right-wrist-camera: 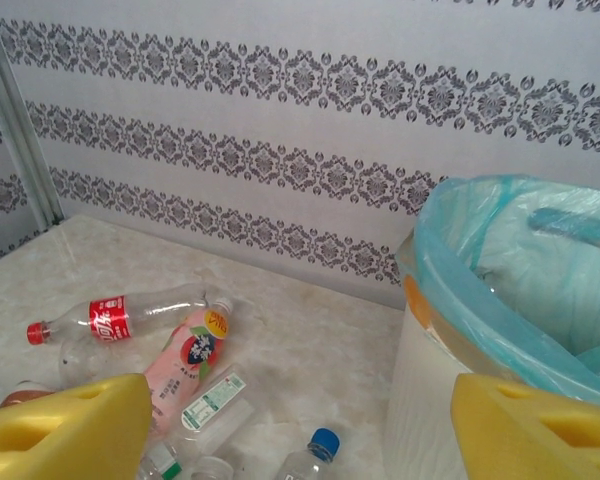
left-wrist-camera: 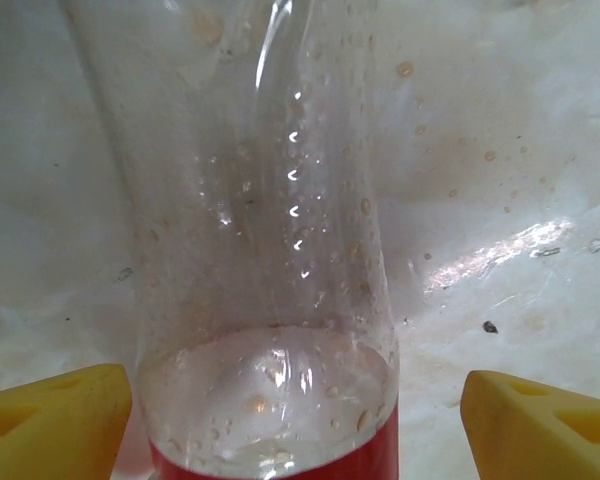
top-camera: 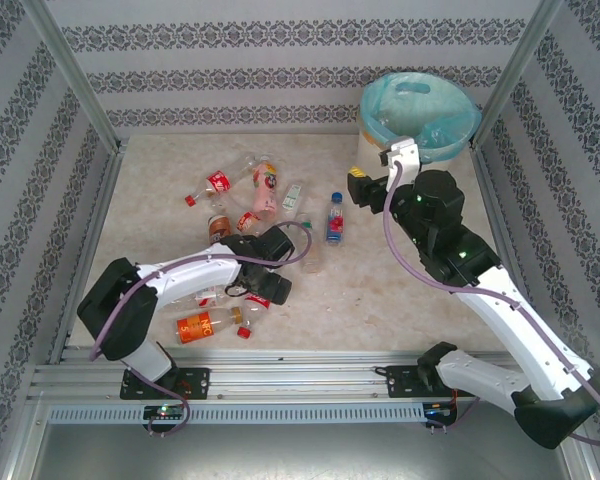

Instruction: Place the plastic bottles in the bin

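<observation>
On the pale table your plastic bottles lie scattered, none seen in the bin; left gripper spread around one, right gripper spread, empty

Lab test cell: aluminium frame, wallpapered panels, marble-look tabletop.

You have pale marbled table. On it, left of centre, loose cluster of bottles, all lying on sides. You see red-label bottle and pink bottle at far side, blue-cap bottle apart at cluster's right, orange-label bottle near front edge. In far right corner stands bin, upright, well apart from cluster.
</observation>
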Available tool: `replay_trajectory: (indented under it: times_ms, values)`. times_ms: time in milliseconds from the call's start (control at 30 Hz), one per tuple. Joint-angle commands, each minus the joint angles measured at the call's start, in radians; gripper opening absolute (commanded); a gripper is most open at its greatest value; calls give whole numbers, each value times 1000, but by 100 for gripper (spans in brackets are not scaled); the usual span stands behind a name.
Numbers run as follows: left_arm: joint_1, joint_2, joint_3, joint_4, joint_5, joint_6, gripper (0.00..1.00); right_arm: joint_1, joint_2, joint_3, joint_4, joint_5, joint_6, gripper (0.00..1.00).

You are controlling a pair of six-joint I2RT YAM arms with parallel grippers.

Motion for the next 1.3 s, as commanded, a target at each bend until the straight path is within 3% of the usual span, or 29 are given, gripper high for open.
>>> replay_trajectory:
  times_ms: [0, 633, 1067, 1267]
  values:
    - [13, 34, -22, -8, 35, 4, 83, 15, 7, 35, 26, -6, 23, 78]
    - [13, 47, 14, -4, 49, 42, 65, 18, -29, 21, 11, 15, 26, 78]
    - [12, -303, 19, -60, 121, 156, 65, 29, -35, 39, 20, 1, 35, 78]
    - [13, -415, 43, 0, 121, 224, 64, 31, -33, 38, 54, -95, 47, 78]
